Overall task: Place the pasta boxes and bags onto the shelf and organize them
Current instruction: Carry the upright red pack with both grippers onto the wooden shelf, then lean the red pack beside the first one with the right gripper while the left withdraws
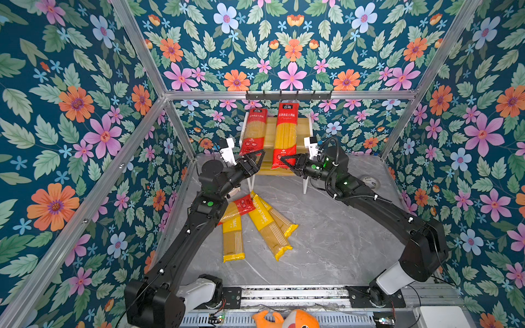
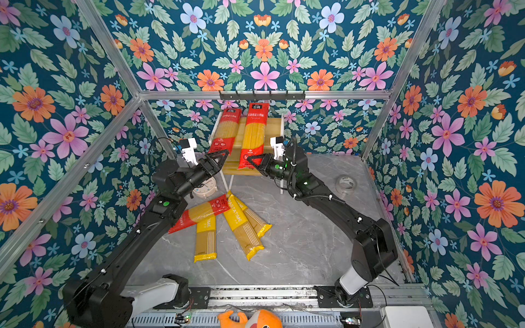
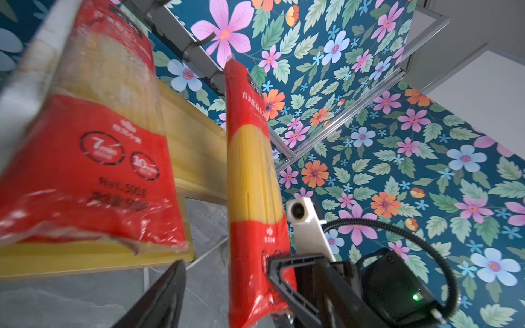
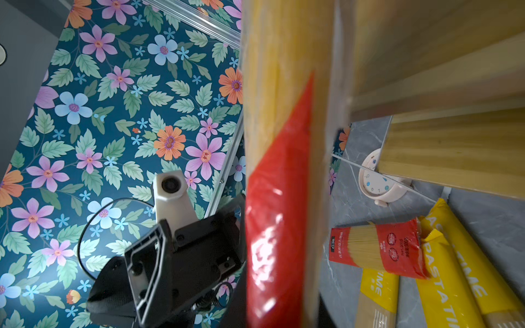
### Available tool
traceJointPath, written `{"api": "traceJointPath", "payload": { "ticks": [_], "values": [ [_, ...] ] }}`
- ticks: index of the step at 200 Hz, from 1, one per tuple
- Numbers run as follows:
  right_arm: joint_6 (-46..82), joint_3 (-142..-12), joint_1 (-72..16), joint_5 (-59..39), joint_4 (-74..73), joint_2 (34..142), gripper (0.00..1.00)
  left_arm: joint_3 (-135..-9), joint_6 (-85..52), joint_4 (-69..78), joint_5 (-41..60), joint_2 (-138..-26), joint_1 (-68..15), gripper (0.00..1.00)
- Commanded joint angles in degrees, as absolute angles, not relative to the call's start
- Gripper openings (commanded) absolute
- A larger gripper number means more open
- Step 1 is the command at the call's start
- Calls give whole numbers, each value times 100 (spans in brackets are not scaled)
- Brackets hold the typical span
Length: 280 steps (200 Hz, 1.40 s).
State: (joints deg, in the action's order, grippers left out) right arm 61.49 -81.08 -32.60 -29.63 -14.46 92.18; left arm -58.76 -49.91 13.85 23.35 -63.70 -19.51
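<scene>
Two red-ended pasta packets lie along the yellow-slatted shelf, one on the left and one on the right. My right gripper is shut on the near red end of the right packet. My left gripper stands open just left of that end, gripping nothing. That packet's end shows between its spread fingers. On the floor lie another red-ended packet and three yellow PASTATIME packets, fanned out beside the left arm. No pasta boxes are in view.
A black hook rail runs along the wall above the shelf. A small pale clock sits by the shelf's left leg. A tape roll lies at the right wall. An orange plush toy lies past the front rail.
</scene>
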Motion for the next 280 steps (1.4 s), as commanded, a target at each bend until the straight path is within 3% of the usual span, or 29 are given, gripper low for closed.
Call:
{"api": "traceJointPath", "payload": {
  "ticks": [1, 36, 89, 117, 149, 177, 223, 280],
  "values": [
    [6209, -8536, -3239, -2815, -1266, 9378, 0, -5591, -4368, 601, 1565, -5872, -1935, 74],
    [6324, -9712, -3168, -2895, -181, 10101, 0, -5121, -3965, -238, 695, -5229, -1936, 75],
    [6515, -10983, -3110, -3311, 602, 10929, 0, -4355, -4447, 219, 883, -5125, -1939, 73],
    [6364, -11155, -3084, -3592, 959, 10972, 30, -4134, -4519, 267, 984, -5047, -1940, 73],
    [6159, -10475, -3060, -3303, 984, 10503, 37, -3832, -4611, 236, 1010, -4849, -1941, 72],
    [6086, -10186, -3000, -3199, 866, 10340, 35, -3577, -4654, 265, 1081, -4758, -1936, 71],
    [5975, -10865, -2976, -3714, 969, 10768, 18, -3007, -4934, 655, 1134, -4744, -1950, 70],
    [6066, -10978, -3023, -3774, 955, 10963, 16, -2874, -5033, 1066, 1181, -5031, -2127, 67]
  ]
}}
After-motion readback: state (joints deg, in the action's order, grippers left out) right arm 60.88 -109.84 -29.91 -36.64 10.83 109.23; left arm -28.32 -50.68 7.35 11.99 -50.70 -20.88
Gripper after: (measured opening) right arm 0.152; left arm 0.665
